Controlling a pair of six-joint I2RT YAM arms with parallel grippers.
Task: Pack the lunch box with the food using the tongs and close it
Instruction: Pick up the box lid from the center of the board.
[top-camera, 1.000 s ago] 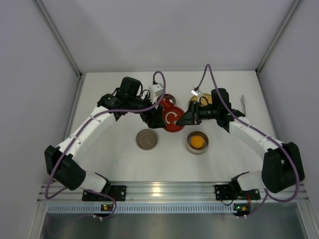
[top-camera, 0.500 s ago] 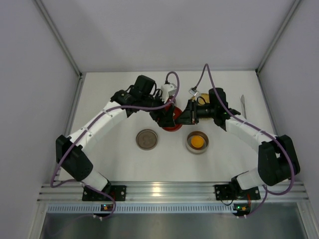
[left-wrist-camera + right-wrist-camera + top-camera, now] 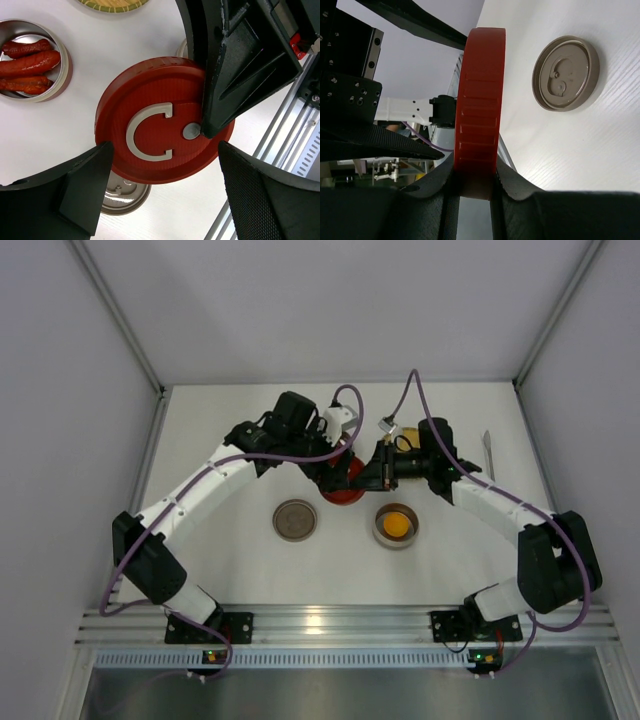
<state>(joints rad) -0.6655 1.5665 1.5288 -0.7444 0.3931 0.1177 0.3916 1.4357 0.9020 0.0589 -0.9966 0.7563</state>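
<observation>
While edge-on, red lid (image 3: 480, 100) btwn R jaws

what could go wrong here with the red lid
1. The right pincer grips the red lid only by its rim, so the lid may twist or slip out.
2. The left pincer stands open around the lid while the right pincer lies across its face; closing may make the two clash.
3. A dropped lid could hit the sausages or the small tan lid partly under it.

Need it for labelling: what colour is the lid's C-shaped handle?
The handle is pale grey; best in left wrist view.
</observation>
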